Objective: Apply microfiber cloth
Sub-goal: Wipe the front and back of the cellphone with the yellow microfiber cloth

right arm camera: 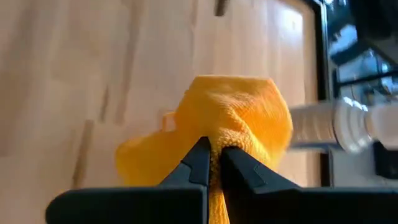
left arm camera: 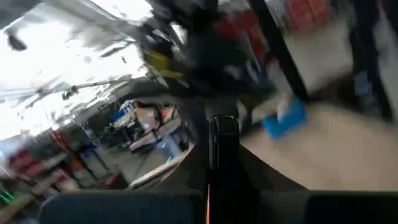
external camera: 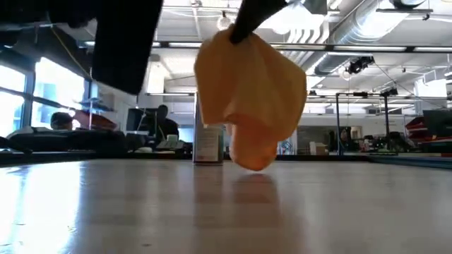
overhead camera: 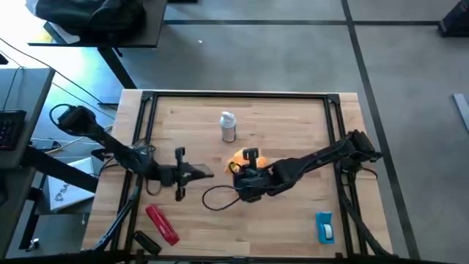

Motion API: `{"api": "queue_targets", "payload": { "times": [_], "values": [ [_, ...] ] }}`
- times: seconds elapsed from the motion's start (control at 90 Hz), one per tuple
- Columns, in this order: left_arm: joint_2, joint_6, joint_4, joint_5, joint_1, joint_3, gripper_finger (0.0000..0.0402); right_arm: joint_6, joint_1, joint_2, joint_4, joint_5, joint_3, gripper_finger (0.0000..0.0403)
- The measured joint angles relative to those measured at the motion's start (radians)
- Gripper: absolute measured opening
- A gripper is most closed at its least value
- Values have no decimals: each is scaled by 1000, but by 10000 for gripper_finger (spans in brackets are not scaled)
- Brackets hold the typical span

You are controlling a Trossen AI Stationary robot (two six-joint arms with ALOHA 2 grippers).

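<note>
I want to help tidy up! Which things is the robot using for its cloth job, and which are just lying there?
Using:
microfiber cloth, pinched and hanging from the right gripper

Not using:
spray bottle
red oblong object
blue-and-white item
left gripper, moving nearby

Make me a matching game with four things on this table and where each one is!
Things:
1. microfiber cloth
2. spray bottle
3. red oblong object
4. blue-and-white item

Places:
A. near the table's front edge, on the left arm's side
B. pinched in the right tool, hanging above the table
C. near the front corner on the right arm's side
D. standing upright near the table's middle, toward the back

Pairs: 1-B, 2-D, 3-A, 4-C
</note>
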Motion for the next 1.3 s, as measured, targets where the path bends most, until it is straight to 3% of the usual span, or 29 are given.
{"api": "queue_targets", "payload": {
  "times": [0.2, 0.556, 0.744, 1.056, 1.3],
  "values": [
    [148, 75, -42, -28, -8, 59, 27, 54, -8, -2, -47, -3, 0, 0],
    [417, 156, -177, 20, -57, 153, 39, 50, -50, 25, 21, -7, 0, 0],
    [525, 210, -172, 38, -75, 207, 54, 26, -72, 52, 80, -85, 0, 0],
    [559, -145, -179, 61, -94, 248, 145, 28, -69, 98, 122, -228, 0, 0],
    [533, -485, -192, 108, -121, 248, 183, 28, -69, 107, 139, -235, 0, 0]
  ]
}}
